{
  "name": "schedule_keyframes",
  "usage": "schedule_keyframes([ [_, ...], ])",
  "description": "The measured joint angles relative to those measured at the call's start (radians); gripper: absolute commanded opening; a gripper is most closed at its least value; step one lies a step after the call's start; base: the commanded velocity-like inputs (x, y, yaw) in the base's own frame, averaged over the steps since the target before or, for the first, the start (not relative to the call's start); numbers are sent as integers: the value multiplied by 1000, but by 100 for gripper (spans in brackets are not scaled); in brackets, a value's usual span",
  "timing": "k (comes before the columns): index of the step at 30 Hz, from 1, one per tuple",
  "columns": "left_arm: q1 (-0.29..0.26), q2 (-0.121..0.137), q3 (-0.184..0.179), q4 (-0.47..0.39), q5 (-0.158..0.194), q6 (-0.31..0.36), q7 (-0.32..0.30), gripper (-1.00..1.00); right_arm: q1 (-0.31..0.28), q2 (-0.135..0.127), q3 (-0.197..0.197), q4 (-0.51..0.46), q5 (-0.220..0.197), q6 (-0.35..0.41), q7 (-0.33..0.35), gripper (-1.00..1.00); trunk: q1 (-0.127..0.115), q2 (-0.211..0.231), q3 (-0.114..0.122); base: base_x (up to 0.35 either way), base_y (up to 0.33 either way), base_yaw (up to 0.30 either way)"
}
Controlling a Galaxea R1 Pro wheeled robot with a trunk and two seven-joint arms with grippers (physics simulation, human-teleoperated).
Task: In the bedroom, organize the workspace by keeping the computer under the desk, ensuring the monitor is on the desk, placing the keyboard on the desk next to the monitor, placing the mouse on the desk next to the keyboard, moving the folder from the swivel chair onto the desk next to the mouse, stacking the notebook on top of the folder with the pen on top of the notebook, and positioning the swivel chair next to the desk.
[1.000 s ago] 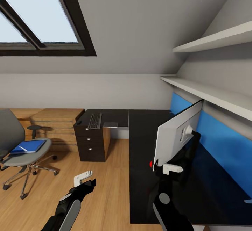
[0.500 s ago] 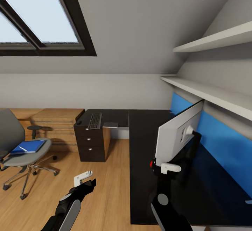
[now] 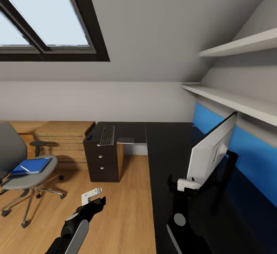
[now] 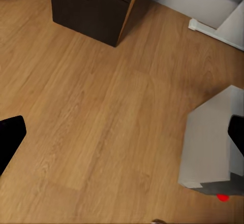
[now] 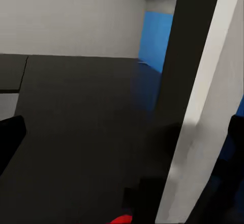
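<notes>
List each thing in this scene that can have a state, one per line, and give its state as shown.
monitor: upright on the desk, right gripper at its lower edge
desk: carries monitor and keyboard
keyboard: flat on the desk's far wing
folder: closed, lying on the swivel chair seat
swivel chair: upright, away from the desk
left gripper: open, empty
drawers: closed

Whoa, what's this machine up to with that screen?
It's tidying a desk. Its right gripper is at the lower corner of the monitor, which stands on the black desktop near the blue back panel. The left gripper hangs open over the wooden floor, holding nothing. The keyboard lies at the desk's far end, and a blue folder waits on the swivel chair.
</notes>
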Motion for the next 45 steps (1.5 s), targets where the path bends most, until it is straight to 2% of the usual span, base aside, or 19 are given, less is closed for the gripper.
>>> schedule_keyframes([
  [14,0,-2,-37,0,-1,-2,7,100,0,1,-1,1,3,-3,-5,100,0,0,0,70,13,0],
  [24,0,-1,-38,0,0,-2,7,100,0,2,-1,1,2,2,-100,100,0,0,0,1,0,0],
  [45,0,-1,-40,0,0,-2,7,100,0,3,-6,3,0,9,-172,100,0,0,0,0,0,0],
])
